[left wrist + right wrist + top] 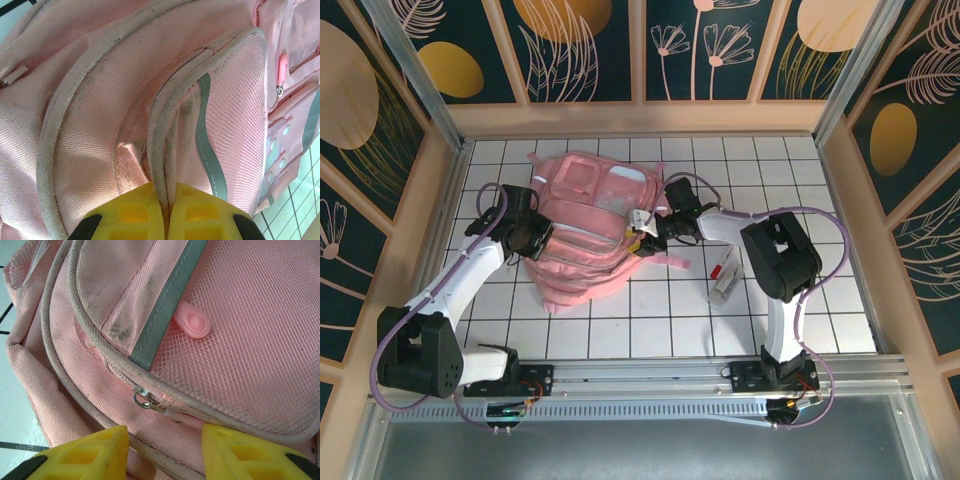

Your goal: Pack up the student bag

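The student bag [582,235], a pink backpack, lies on the left middle of the white gridded table [670,320]. My left gripper [533,238] is at the bag's left side. Seen from the left wrist, its yellow fingers [125,215] are shut on a grubby piped seam [162,165] of the bag [90,125]. My right gripper [656,232] is at the bag's right side. It [165,447] stands open over the pink fabric [240,340]. A metal zip slider [144,401] and its pink pull [182,416] lie between the fingers, and the pull's end touches the right finger.
A small red-and-white item [725,278] lies on the table right of the bag, below the right forearm. Wooden walls [840,180] close in the table at the back and both sides. A metal rail [640,375] runs along the near edge.
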